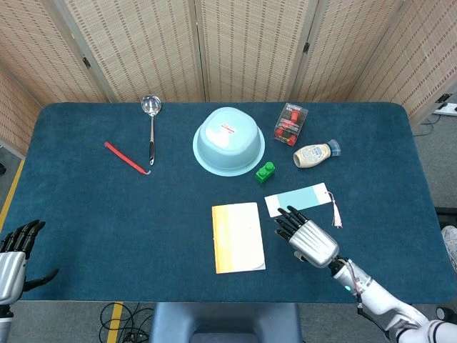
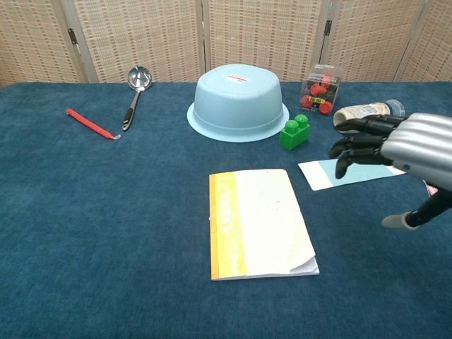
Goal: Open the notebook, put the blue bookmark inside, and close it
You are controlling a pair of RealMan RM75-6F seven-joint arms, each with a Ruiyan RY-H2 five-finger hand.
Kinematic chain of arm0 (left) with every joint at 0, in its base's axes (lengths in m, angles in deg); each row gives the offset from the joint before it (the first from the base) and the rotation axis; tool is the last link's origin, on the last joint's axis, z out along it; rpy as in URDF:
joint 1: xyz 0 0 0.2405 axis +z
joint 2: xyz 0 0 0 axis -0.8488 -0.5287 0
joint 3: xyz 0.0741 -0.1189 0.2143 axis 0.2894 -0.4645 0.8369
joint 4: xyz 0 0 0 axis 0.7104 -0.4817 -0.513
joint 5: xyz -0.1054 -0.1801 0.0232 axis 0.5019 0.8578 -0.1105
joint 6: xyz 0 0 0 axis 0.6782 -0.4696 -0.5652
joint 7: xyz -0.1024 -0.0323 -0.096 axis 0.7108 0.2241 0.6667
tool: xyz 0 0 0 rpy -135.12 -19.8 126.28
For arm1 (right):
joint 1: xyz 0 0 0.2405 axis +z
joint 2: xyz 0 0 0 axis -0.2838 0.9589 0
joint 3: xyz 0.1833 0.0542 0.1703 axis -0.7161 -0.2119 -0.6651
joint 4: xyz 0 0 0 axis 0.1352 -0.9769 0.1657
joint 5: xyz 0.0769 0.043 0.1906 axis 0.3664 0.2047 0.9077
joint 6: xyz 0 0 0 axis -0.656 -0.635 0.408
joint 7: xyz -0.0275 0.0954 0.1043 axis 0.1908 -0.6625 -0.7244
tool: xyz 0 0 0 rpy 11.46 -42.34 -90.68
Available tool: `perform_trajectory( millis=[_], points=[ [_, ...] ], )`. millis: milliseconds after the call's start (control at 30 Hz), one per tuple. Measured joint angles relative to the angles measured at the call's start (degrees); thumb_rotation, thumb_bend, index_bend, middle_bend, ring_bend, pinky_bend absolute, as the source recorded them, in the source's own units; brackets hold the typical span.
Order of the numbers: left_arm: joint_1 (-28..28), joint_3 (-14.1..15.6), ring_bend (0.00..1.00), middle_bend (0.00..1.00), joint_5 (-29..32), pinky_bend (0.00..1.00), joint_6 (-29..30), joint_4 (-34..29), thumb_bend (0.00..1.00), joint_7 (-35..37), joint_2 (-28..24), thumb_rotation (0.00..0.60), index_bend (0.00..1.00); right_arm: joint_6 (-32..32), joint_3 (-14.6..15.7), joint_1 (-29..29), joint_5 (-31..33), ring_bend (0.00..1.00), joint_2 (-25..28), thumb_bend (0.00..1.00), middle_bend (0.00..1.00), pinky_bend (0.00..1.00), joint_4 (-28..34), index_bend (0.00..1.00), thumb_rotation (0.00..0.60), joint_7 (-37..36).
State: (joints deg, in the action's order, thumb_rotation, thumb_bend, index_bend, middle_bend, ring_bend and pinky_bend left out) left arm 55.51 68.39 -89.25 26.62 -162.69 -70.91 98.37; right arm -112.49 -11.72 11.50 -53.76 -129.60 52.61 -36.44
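two hands in sight. right hand (image 1: pixel 308 238) is out over the table (image 1: pixel 86 207), fingers (image 2: pixel 359 140) spread and stretched forward, holding nothing; its fingertips hang over the near edge of the blue bookmark (image 1: pixel 300 199). whether they touch the card cannot be told. the forearm runs back to the near right corner. left hand (image 1: pixel 14 250) sits at the near left edge of the table, fingers apart, nothing in it, seen only from the head view.

notebook (image 1: pixel 238 237) lies closed and flat near the middle front, orange band down its left side, just left of the right hand. the bookmark lies flat just beyond the notebook's far right corner, apart from it, pink tassel (image 1: pixel 334 213) trailing off its right end.

further back: upturned pale blue bowl (image 1: pixel 228 141), green block (image 1: pixel 265 172) beside its rim, clear box of red pieces (image 1: pixel 290 123), a small bottle (image 1: pixel 315 153) on its side. far left: ladle (image 1: pixel 151 123) and red stick (image 1: pixel 127 158).
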Motion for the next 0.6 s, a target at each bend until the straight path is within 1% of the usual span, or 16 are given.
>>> perform_trajectory(
  millis=[167, 267, 400, 600],
  points=[
    [0.1, -0.1, 0.13, 0.12, 0.3, 0.18, -0.3, 0.7, 0.16, 0.8, 0.0, 0.600, 0.13, 1.8, 0.1, 3.2, -1.4, 0.08, -4.8, 0.00, 0.23, 0.14, -5.1, 0.38, 0.600, -1.4],
    [0.0, -0.2, 0.13, 0.12, 0.4, 0.18, -0.6, 0.9, 0.16, 1.0, 0.0, 0.600, 0.13, 2.5, 0.4, 4.8, -2.1, 0.08, -6.8, 0.01, 0.23, 0.14, -7.6, 0.39, 0.600, -2.1],
    [0.0, -0.3, 0.13, 0.12, 0.4, 0.18, -0.8, 1.2, 0.16, 1.2, 0.3, 0.600, 0.13, 3.7, 1.0, 6.8, -2.8, 0.08, -9.0, 0.02, 0.23, 0.14, -10.4, 0.39, 0.600, -2.9],
    [0.0, -0.3, 0.13, 0.12, 0.6, 0.18, -1.1, 1.5, 0.16, 1.3, 0.5, 0.600, 0.13, 4.3, 2.2, 8.4, -3.3, 0.08, -10.9, 0.04, 0.20, 0.14, -12.9, 0.39, 0.600, -3.9]
  ],
)
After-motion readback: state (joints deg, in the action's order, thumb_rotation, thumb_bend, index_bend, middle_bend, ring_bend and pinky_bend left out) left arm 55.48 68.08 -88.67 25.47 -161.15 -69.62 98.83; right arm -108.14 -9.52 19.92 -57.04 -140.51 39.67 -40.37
